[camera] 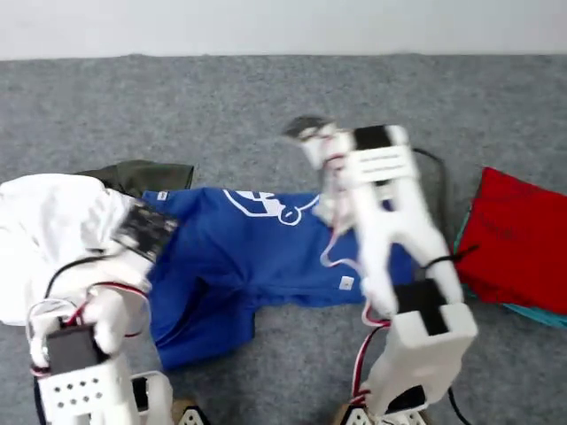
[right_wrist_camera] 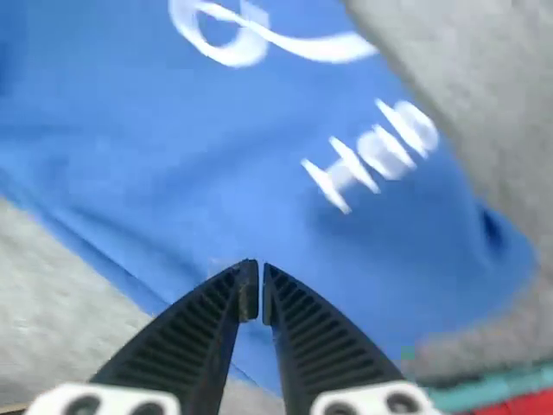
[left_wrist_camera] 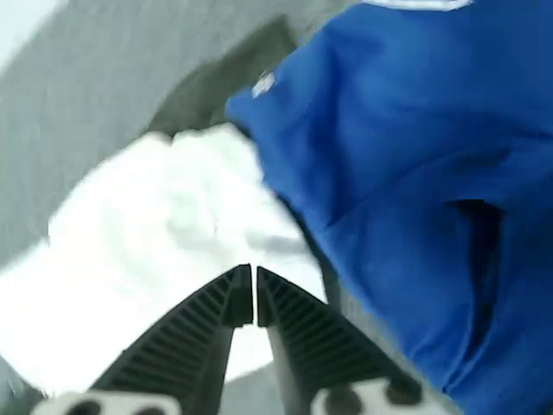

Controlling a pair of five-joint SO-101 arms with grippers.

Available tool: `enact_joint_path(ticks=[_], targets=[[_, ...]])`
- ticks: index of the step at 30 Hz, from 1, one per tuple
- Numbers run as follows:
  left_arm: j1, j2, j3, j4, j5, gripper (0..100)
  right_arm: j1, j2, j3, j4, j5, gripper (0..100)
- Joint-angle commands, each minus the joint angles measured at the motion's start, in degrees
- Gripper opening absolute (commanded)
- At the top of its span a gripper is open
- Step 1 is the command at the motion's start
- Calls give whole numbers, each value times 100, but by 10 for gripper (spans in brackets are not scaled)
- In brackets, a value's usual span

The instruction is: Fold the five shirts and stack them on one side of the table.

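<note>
A blue shirt (camera: 257,252) with white print lies spread and partly rumpled at the table's middle. A crumpled white shirt (camera: 53,221) sits at the left, with a dark green shirt (camera: 146,174) showing behind it. At the right edge, a red shirt (camera: 518,239) rests on a teal one (camera: 532,314). My left gripper (left_wrist_camera: 255,275) is shut with nothing in it, over the white shirt (left_wrist_camera: 155,259) beside the blue shirt's edge (left_wrist_camera: 406,173). My right gripper (right_wrist_camera: 259,270) is shut and empty above the blue shirt (right_wrist_camera: 173,147); the high view has it raised (camera: 306,131) over the shirt's right half.
Grey carpet-like tabletop (camera: 177,97) lies bare along the far side, up to a white wall. Both arm bases stand at the near edge, and the right arm's cables (camera: 363,345) hang over the blue shirt's hem.
</note>
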Motion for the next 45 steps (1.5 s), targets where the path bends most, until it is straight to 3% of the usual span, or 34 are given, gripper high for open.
enact_joint_path(ticks=[1,8,13,19,27,30,39,45], targets=[[-914,44,-435,-141,325,14,-919,-40,-290,-215,-519,9],[-2936,44,-505,-141,360,14,-2316,84,-290,-1262,-1248,9],[-3640,44,-497,-105,352,14,-2967,637,-290,-1903,-1284,9],[-3701,44,-497,-105,352,14,-3310,1200,-290,-2123,-1292,9],[-3684,44,-488,-105,352,14,-3407,1130,-290,673,-958,9],[-3666,44,-488,-105,352,14,-3407,1033,-299,1068,-571,9],[-3473,35,-497,-97,360,14,-3371,875,-1125,259,-571,9],[-3490,35,-497,-97,360,14,-3301,1077,-1204,-1727,-607,9]])
